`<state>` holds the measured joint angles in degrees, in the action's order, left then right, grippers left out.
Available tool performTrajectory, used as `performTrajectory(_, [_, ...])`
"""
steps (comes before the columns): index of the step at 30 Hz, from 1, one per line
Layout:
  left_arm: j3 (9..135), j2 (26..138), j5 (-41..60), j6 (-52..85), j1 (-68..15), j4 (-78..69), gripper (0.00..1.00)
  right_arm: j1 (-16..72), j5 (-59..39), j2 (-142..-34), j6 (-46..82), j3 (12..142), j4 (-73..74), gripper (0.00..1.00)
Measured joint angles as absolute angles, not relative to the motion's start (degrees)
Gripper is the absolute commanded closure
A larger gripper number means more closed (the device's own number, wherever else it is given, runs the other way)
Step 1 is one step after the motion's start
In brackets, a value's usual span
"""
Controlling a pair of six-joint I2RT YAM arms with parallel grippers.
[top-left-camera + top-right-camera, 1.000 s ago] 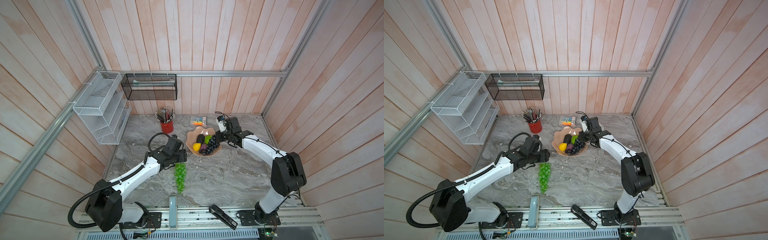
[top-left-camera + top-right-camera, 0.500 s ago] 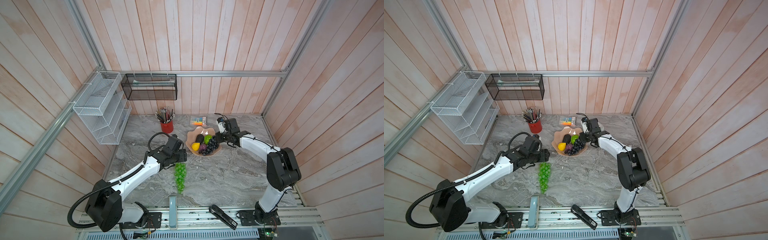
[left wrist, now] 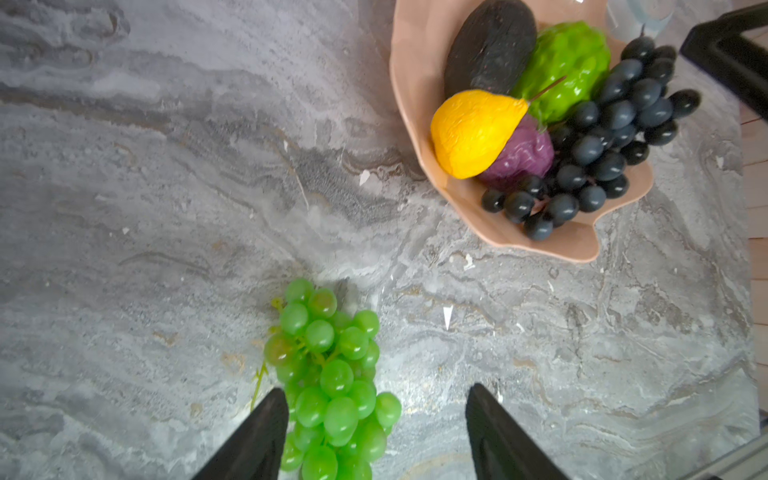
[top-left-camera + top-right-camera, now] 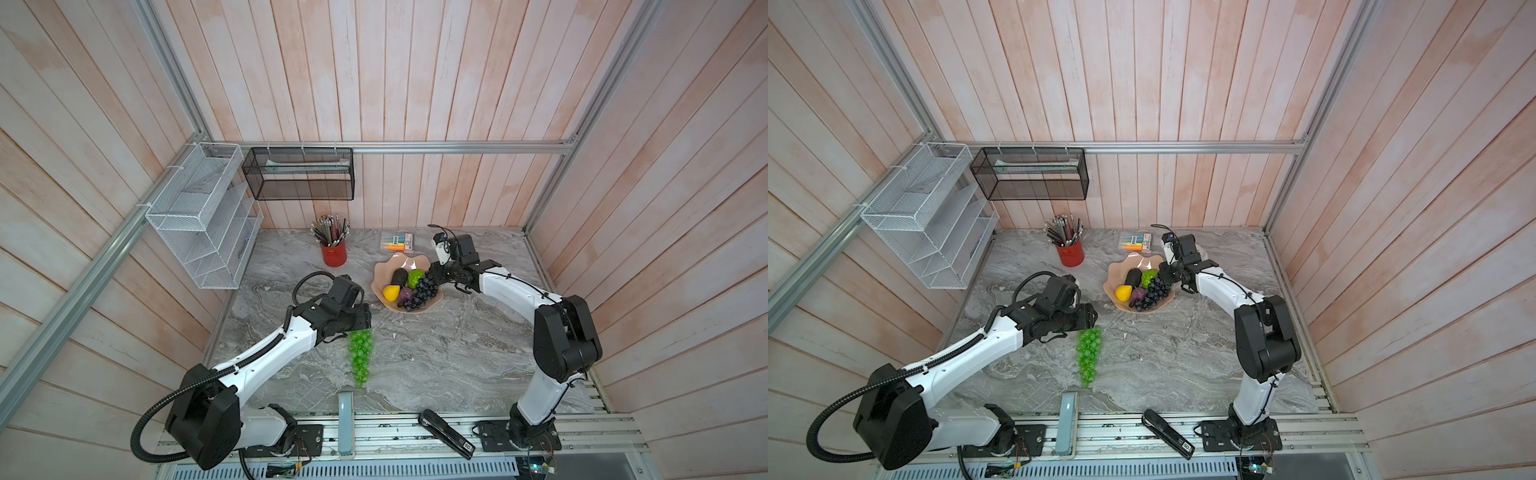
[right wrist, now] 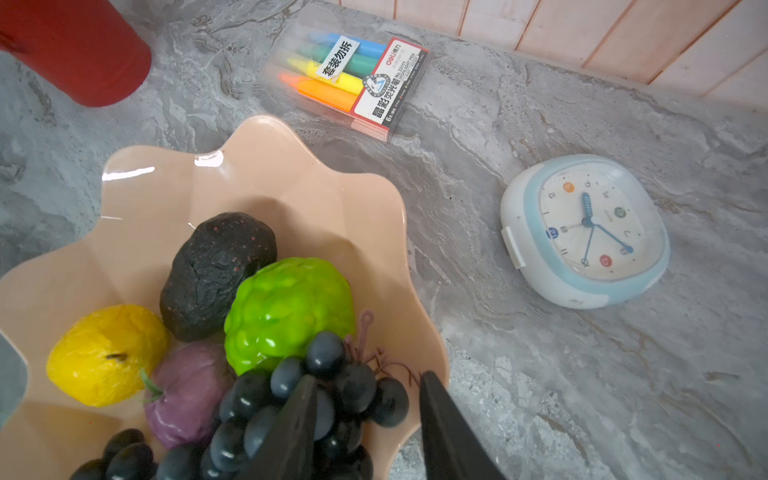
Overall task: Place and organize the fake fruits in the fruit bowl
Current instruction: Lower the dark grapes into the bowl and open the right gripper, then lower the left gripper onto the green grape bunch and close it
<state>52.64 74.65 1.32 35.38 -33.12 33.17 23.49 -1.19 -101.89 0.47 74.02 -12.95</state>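
Near back edge of bench (image 4: 440, 357): fruit bowl (image 4: 400, 262); right gripper (image 5: 368, 376) parted over its black grapes (image 4: 422, 291). Mid-bench: green grapes (image 4: 360, 357), left gripper (image 3: 376, 390) parted above.

Counter (image 4: 436, 353): grey marbled slab, wood walls on three sides.
Bowl (image 4: 409, 259): toward the back, right of centre.
Green grapes (image 4: 360, 357): flat on the stone, in front of the bowl and apart from it, under my left claw (image 3: 376, 390).
Cup (image 4: 333, 253): upright, back left of the bowl.
Highlighter pack (image 4: 397, 242): flat, just behind the bowl.
Clock (image 5: 586, 232): beside the bowl, apart.
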Motion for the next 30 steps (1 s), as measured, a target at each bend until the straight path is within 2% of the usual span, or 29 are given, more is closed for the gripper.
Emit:
performTrajectory(4, [51.6, 72.0, 2.8, 35.6, -31.4, 35.0, 0.32, 26.3, 1.8, -100.0, -0.7, 74.0, -13.5, 0.37])
performTrajectory(11, [51.6, 70.3, 4.8, 35.1, -30.3, 39.0, 0.35, 28.8, 4.5, -95.0, -0.9, 74.0, -13.5, 0.32])
performTrajectory(22, [51.2, 73.9, 10.4, 33.8, -26.8, 39.7, 0.43, 30.0, 4.3, -85.0, 1.4, 65.3, -10.2, 0.32])
performTrajectory(30, [44.7, 74.0, 14.6, 33.9, -23.1, 34.7, 0.45, 31.5, 2.4, -85.4, 3.5, 63.6, -8.8, 0.33])
